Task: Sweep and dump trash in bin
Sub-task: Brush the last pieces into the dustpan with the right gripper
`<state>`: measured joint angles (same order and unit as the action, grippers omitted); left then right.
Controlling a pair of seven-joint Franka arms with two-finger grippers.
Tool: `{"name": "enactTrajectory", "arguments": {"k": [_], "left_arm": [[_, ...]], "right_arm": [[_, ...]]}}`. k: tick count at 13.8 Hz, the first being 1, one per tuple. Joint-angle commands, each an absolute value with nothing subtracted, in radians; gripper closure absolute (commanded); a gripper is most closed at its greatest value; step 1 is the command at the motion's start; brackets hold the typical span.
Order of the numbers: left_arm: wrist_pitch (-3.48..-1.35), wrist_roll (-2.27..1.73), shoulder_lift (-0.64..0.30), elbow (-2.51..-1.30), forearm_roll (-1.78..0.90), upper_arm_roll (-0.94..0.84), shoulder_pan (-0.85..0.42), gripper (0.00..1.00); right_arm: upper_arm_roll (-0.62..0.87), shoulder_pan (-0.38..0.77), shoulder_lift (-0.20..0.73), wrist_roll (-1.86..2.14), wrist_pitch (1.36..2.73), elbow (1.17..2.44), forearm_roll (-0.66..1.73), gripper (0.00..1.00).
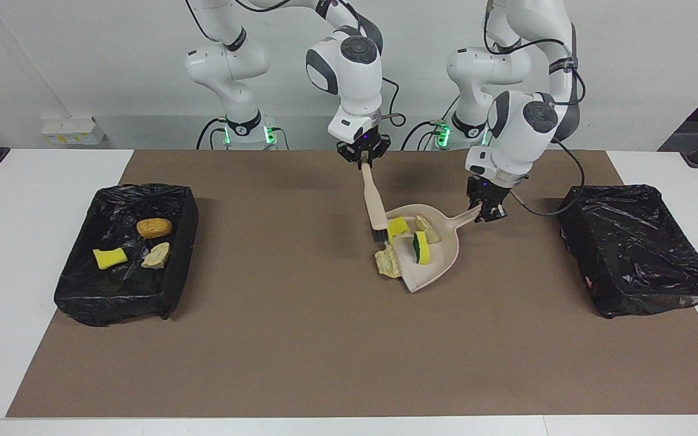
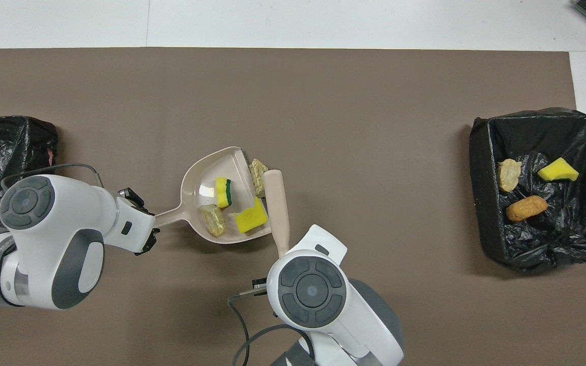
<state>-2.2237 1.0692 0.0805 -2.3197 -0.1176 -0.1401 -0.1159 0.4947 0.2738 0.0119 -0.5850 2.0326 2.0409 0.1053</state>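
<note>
My left gripper [image 1: 487,209] is shut on the handle of the beige dustpan [image 1: 446,260], which is held with its handle raised off the brown mat; the gripper also shows in the overhead view [image 2: 145,226]. My right gripper [image 1: 363,158] is shut on the beige brush [image 1: 372,203], whose bristles stand at the pan's mouth. In the pan [image 2: 194,175] lie a yellow sponge chunk [image 1: 397,227], a yellow-green sponge [image 1: 422,247] and a beige lump [image 1: 428,229]. Another beige lump [image 1: 389,261] lies on the mat just outside the pan's mouth, beside the brush [image 2: 276,203] tip.
A black-lined bin [image 1: 182,242] at the right arm's end holds a brown bread piece [image 1: 154,227], a yellow sponge [image 1: 109,257] and a beige lump [image 1: 156,255]. A second black-lined bin [image 1: 634,248] stands at the left arm's end, beside the pan's handle.
</note>
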Motion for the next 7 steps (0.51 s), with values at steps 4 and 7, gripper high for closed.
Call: {"name": "enactTrajectory", "arguments": {"k": [4,7], "left_arm": [[-2.246,1.094,0.097,-2.336,-0.084,-0.141,-0.124,1.0],[-2.244,1.097,0.097,-2.339,-0.086,-0.141,-0.112,1.0]], "right_arm": [[0.497,0.127,0.157,-0.316,2.045,1.995,0.059,1.0],[0.502,0.158,0.381,-0.365,2.025,1.788,-0.15,1.0]]}}
